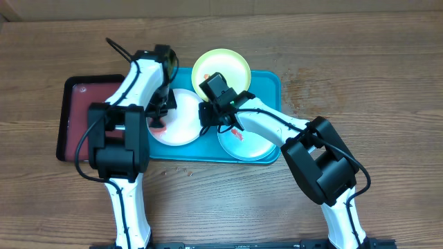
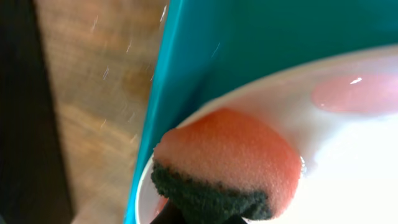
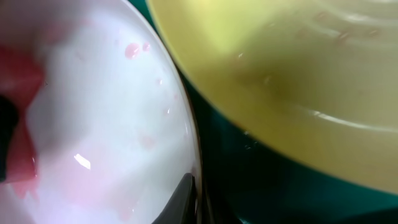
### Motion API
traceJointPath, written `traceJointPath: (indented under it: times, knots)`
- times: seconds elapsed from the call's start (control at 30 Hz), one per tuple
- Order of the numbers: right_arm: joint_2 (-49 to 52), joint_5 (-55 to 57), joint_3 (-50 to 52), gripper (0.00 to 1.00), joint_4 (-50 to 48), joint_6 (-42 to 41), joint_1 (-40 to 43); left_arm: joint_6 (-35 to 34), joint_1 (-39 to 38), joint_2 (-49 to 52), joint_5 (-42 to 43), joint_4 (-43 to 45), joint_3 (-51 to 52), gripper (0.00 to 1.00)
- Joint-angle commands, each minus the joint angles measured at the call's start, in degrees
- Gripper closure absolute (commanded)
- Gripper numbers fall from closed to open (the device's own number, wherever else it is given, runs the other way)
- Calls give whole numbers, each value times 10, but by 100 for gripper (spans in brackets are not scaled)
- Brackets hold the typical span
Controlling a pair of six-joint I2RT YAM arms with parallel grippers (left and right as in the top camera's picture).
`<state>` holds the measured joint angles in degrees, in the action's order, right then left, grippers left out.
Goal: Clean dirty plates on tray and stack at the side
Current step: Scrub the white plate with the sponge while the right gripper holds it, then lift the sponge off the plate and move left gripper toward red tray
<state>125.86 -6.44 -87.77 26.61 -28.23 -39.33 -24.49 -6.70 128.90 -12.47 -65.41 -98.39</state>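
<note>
The white plate [image 1: 183, 126] lies in the left half of the turquoise tray [image 1: 267, 84]. My left gripper [image 1: 160, 117] is shut on a red sponge with a dark scrub side [image 2: 230, 155] and presses it onto the white plate [image 2: 354, 168] near the plate's left rim. A pink smear [image 2: 354, 93] shows on the plate. My right gripper [image 1: 206, 115] is shut on the white plate's right rim [image 3: 186, 124]; its fingers [image 3: 198, 202] pinch the edge. The yellow-green plate [image 1: 223, 66] sits at the tray's far edge [image 3: 298, 74]. The pale mint plate [image 1: 255, 146] lies at the right, partly under the right arm.
A dark red tray with a black rim [image 1: 77, 117] lies left of the turquoise tray, partly under the left arm. Small drops of liquid lie on the wooden table in front of the tray. The tray's left rim [image 2: 168, 81] is close to the sponge.
</note>
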Motion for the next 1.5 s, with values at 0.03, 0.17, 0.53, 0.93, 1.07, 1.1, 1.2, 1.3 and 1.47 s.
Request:
traceJointPath:
  times: [0.03, 0.17, 0.53, 0.93, 1.07, 1.1, 1.2, 1.3, 1.47]
  knots:
    - [19, -7, -1, 96, 5, 17, -4, 20, -3, 30, 200, 64, 6, 96]
    - [19, -7, -1, 96, 4, 17, -4, 73, -5, 30, 279, 71, 6, 96]
    - [19, -9, -1, 96, 0, 17, -4, 198, -5, 30, 391, 62, 6, 96]
    - [19, -18, -1, 96, -3, 29, -4, 242, -5, 30, 308, -87, 6, 96]
    - [19, -18, -1, 96, -1, 29, -4, 162, -3, 30, 162, -116, 6, 96]
    - [19, -18, -1, 96, 0, 30, -4, 140, -3, 30, 126, -121, 6, 96]
    - [19, -18, -1, 96, 0, 30, -4, 64, -3, 29, 15, -133, 3, 96]
    - [19, -20, -1, 96, 0, 51, -4, 16, -3, 21, -31, -138, -6, 96]
    - [19, -22, -1, 96, 0, 73, -5, -23, -3, -27, -38, -120, -25, 96]
